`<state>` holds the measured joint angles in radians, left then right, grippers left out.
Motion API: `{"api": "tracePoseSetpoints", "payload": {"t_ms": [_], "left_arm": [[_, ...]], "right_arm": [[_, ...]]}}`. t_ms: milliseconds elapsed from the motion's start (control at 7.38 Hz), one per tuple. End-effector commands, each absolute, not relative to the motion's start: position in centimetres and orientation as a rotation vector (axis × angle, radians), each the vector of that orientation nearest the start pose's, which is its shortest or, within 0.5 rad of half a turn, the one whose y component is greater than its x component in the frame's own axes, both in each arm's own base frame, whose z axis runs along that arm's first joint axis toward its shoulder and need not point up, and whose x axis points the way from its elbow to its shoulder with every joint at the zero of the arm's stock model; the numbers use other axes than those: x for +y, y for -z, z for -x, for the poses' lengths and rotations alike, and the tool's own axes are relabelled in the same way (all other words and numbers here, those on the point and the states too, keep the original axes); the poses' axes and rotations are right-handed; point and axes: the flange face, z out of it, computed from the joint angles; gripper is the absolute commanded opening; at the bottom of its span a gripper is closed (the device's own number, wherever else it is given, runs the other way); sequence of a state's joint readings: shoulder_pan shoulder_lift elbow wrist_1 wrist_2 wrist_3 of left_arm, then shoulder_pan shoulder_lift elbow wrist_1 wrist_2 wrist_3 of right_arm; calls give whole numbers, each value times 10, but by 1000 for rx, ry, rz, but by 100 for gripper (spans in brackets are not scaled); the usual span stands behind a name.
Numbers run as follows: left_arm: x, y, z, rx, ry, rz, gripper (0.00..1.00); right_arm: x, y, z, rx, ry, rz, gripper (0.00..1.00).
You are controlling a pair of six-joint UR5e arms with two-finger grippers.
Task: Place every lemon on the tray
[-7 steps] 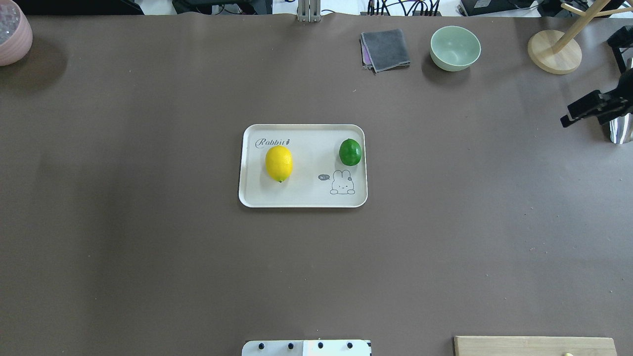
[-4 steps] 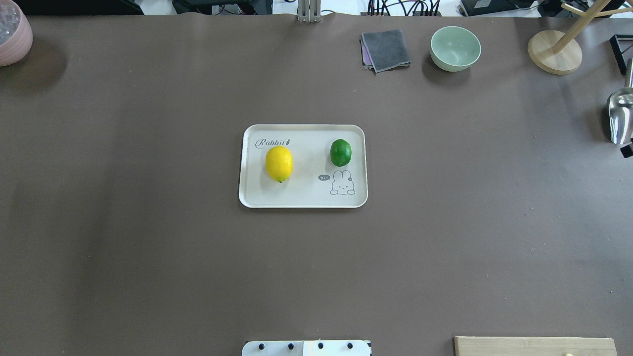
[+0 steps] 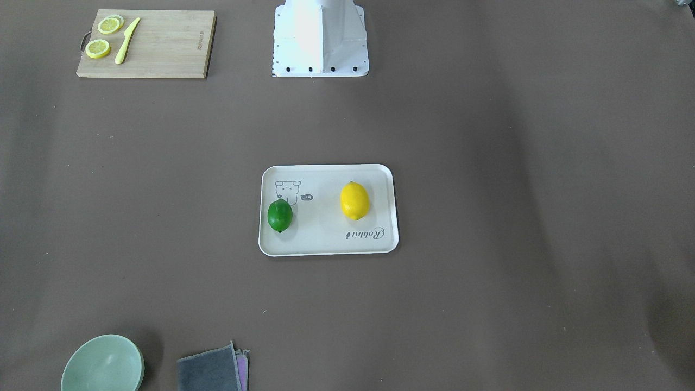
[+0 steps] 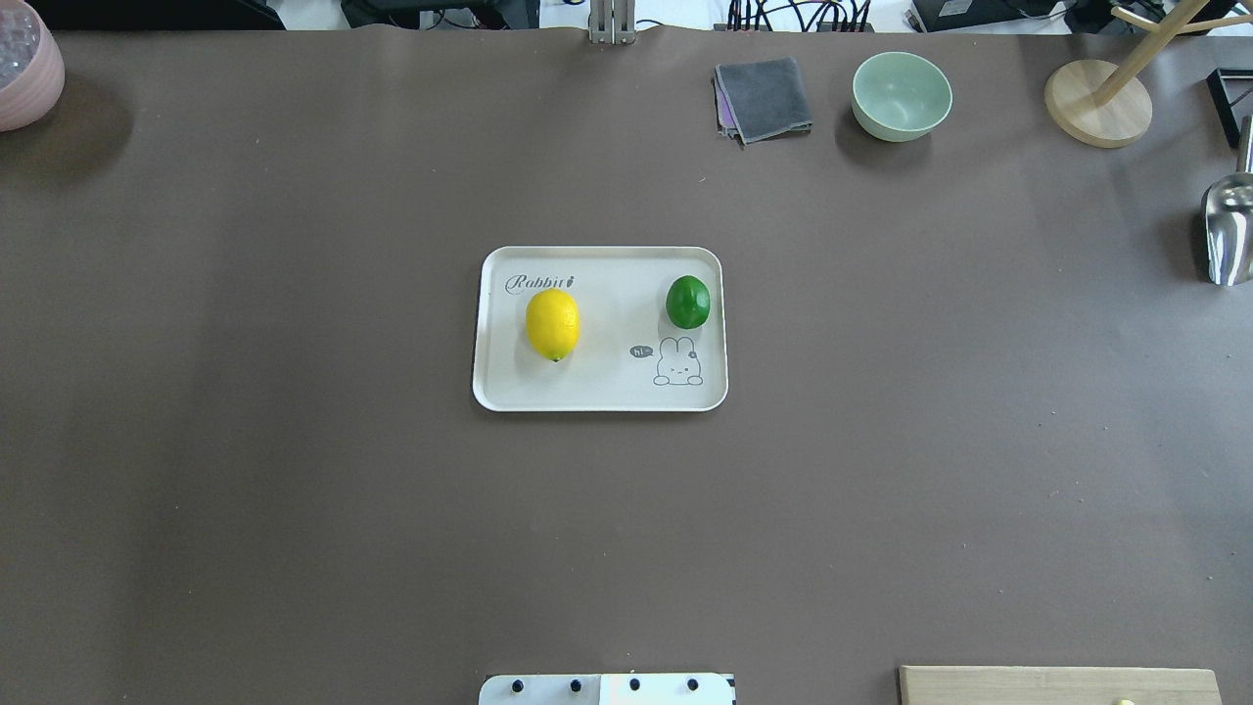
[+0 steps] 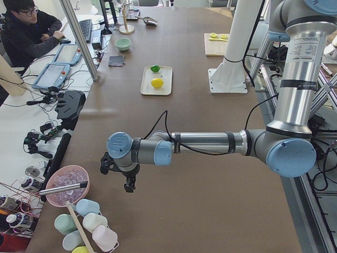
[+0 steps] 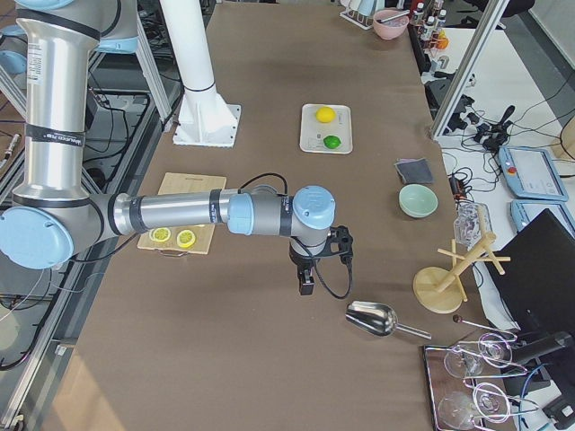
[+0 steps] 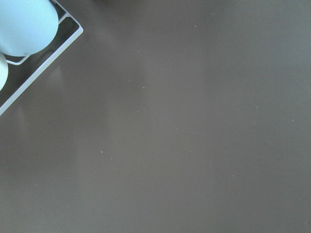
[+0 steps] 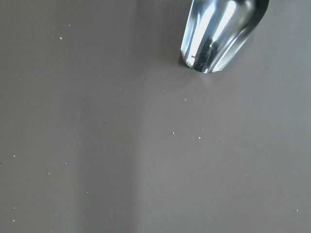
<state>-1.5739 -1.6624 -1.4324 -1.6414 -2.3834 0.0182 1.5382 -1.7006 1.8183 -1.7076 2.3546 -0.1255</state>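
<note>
Wrapping up, seemingly: seeing yellow lemon (image 4: 552, 324) left and green lemon (image 4: 688, 302) right, lying apart on the tray (image 4: 597, 392). Finding left gripper (image 5: 128, 185) and right gripper (image 6: 306, 283) hanging well away; not telling parted from closed. Probably needing no further pick.

The brown table (image 4: 294, 509) is carrying the cream tray (image 4: 597, 390) at its middle, with the white base plate (image 3: 320, 62) and a wooden cutting board (image 3: 163, 49) sitting at the robot's edge. Along the far edge, a grey cloth (image 4: 765, 96), a green bowl (image 4: 901, 95) and a wooden stand (image 4: 1096, 106) are resting. A metal scoop (image 4: 1229, 230) is lying at the right end and a pink bowl (image 4: 27, 73) is standing at the far left corner.
</note>
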Motion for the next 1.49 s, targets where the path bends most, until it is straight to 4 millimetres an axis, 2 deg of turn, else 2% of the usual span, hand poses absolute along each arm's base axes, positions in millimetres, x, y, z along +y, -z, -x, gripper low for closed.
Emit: {"api": "tracePoseSetpoints", "payload": {"t_ms": [0, 136, 407, 542, 678, 1356], "left_arm": [[-522, -683, 78, 737, 7, -26, 98], [-528, -683, 77, 730, 34, -7, 98], [-530, -679, 75, 735, 41, -9, 98], [-532, -660, 76, 733, 25, -49, 98], [-534, -655, 75, 736, 17, -64, 98], [-532, -667, 74, 738, 25, -39, 98]], "right_arm": [[-431, -620, -54, -770, 120, 4, 100], [-436, -629, -54, -777, 109, 22, 100], [-435, -630, -54, -774, 103, 27, 100], [-435, -631, -53, -770, 93, 32, 100], [-434, -634, -53, -770, 85, 42, 100], [-436, -633, -51, -770, 89, 40, 100]]}}
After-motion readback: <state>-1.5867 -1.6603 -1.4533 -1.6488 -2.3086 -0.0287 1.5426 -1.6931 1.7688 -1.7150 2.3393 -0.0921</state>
